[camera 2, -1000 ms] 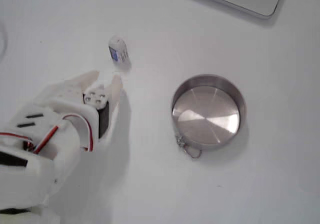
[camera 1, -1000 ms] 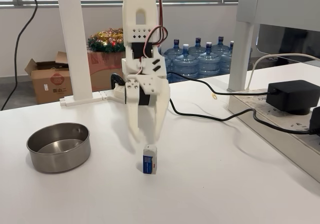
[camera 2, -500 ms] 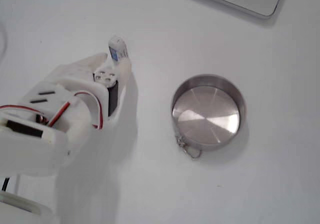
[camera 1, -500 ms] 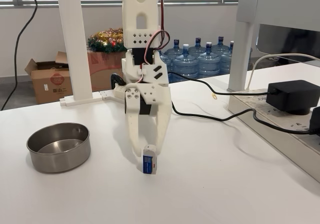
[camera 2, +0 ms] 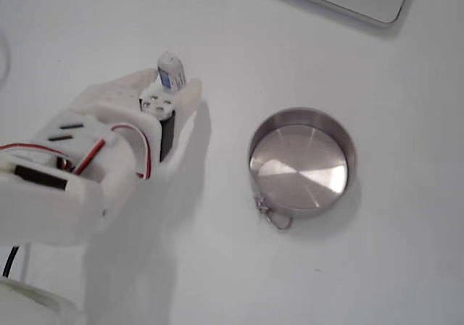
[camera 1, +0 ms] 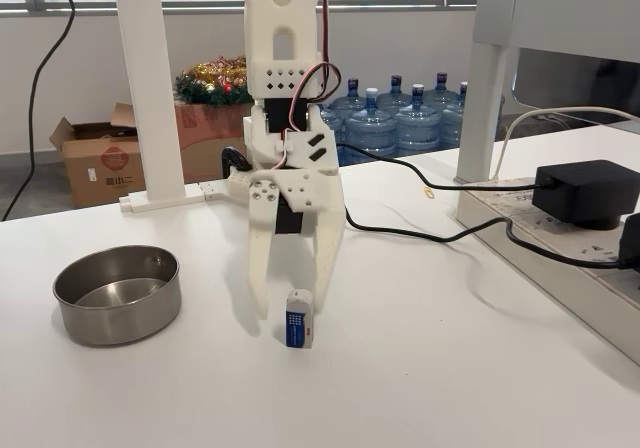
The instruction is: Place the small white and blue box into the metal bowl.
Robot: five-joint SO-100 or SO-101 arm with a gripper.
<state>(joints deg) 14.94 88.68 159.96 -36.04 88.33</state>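
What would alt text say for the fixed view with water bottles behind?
A white robot gripper reaches down with open fingers straddling a small white and blue box standing on a white table. An empty metal bowl sits to its left.

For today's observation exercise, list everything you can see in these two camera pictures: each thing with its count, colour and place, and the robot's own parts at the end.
small white and blue box: one, white with blue front, upright on the table between the gripper's fingers.
metal bowl: one, dull silver, on the table left of the box in the side view, nothing in it.
table: one, white.
power adapter: one, black, right edge, black cable running from it.
water bottles: several, blue, on the floor behind.
cardboard box: one, brown, floor at back left.
tinsel decoration: one, gold and red, behind the arm.
arm: one, white with red wires.
gripper: one, white, open, fingertips down at the table either side of the box.
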